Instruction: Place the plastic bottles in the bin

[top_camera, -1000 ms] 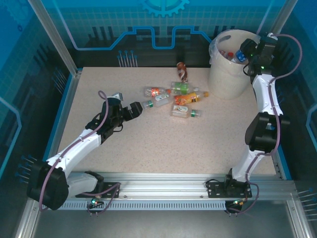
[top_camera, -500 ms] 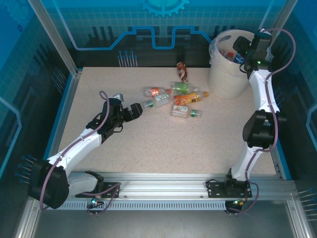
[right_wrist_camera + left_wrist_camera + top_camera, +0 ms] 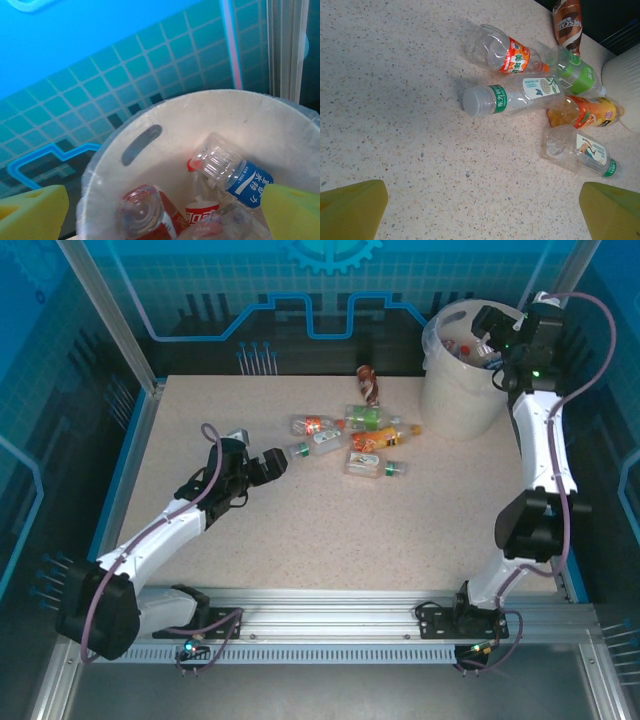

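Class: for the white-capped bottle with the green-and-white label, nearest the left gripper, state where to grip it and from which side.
Grip the white-capped bottle just behind its cap, probably from above, jaws across its width. It lies on its side with the cap end free; neighbouring bottles crowd its far end.

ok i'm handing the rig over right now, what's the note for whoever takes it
Left gripper: fingers open, empty, on the table side next to the cluster of small clear plastic bottles.
Right gripper: fingers open, empty, above the large cream-white round bin.
Done: several bottles lie in the bin, including a blue-labelled bottle.
Left: five clear bottles and a brown-labelled bottle lie on the table between the left gripper and the bin.
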Controlling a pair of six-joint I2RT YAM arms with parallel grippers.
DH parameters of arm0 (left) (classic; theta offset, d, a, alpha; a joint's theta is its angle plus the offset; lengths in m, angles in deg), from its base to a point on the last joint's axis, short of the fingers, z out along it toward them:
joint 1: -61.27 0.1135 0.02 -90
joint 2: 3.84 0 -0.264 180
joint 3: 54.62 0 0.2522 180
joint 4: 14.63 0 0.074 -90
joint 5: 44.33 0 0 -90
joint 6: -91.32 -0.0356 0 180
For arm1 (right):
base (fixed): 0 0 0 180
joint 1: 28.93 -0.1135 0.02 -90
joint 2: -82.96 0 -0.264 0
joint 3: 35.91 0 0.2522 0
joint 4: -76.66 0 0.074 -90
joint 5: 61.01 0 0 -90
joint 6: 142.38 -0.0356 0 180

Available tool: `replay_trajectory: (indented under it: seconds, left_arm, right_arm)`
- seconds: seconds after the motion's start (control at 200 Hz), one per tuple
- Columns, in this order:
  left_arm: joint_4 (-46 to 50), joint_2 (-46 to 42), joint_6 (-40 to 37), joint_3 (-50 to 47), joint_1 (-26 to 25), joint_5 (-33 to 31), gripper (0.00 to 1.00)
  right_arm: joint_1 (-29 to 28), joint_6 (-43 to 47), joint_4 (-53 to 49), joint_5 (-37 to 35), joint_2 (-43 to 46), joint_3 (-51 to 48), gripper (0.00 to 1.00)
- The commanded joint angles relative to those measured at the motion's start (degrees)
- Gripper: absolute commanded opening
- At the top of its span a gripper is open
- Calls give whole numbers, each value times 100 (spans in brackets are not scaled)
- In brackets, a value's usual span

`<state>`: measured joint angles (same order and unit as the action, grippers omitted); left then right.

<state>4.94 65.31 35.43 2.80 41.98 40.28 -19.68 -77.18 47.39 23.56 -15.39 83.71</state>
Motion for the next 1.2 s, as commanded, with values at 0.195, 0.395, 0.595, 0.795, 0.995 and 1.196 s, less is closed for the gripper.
replay_trajectory:
  seconds: [0.195, 0.395, 0.595, 0.795, 0.995, 1.196]
  left_arm:
    - [-176, 322, 149, 81, 46, 17, 99]
    - [73, 783, 123, 443, 48, 311, 99]
    - [558, 1748, -348, 1245, 48, 934, 99]
    - [722, 2830, -920, 2172, 57, 1286, 99]
    - [700, 3763, -1675, 3015, 66, 1375, 99]
    - [1168, 4517, -2505, 3902, 66, 871, 99]
  right_arm:
    - [-86, 426, 0, 965, 1633, -1412, 100]
    - [-109, 192, 170, 1899, 2720, -2891, 100]
    - [-151, 445, -50, 2375, 3550, -3912, 100]
    - [-170, 309, 83, 2586, 3755, -4482, 100]
    - [-196, 169, 136, 2731, 3676, -4508, 100]
    - [-205, 248, 53, 2714, 3726, -4498, 100]
